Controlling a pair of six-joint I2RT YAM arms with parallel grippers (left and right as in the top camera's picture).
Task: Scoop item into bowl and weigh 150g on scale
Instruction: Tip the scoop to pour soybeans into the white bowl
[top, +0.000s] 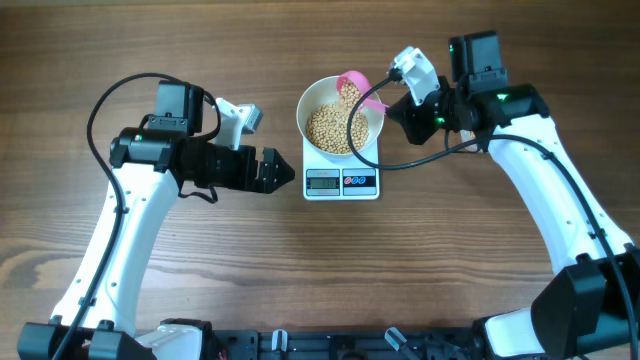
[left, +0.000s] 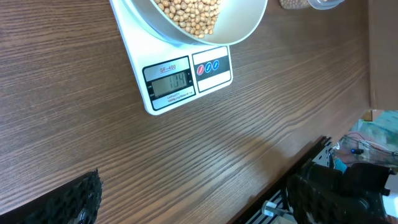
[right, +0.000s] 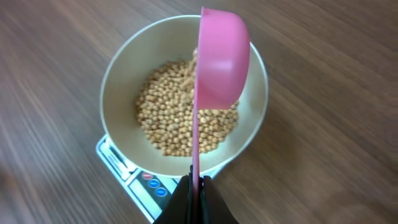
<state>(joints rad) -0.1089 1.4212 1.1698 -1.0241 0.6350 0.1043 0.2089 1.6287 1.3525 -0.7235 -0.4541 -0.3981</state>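
**Tipping a pink scoop over the bowl of beans on the scale**

Nearest me on the wooden table (top: 200, 280), my left gripper (top: 283, 172) hangs just left of the scale (top: 341, 182). Its jaws are spread as wide as they go and have hold of nothing. In its wrist view, the dark fingers (left: 84, 198) sit at opposite bottom corners with bare wood between them.

The scale is a flat white square. Its near edge carries a grey display (left: 169, 82) and three small buttons. A reading is lit, but I cannot make out the digits with certainty.

The white bowl (top: 305, 110) sits on the scale and covers most of the platform behind the display. Tan beans (right: 168, 118) are heaped across its bottom, well below the rim.

Above the far right part of the bowl, the pink scoop (right: 221, 56) is turned on its side with its open face towards the heap. A few blurred beans show between its lip and the pile.

My right gripper (right: 196, 186), at the far right of the bowl, is clamped fully onto the scoop's thin handle.
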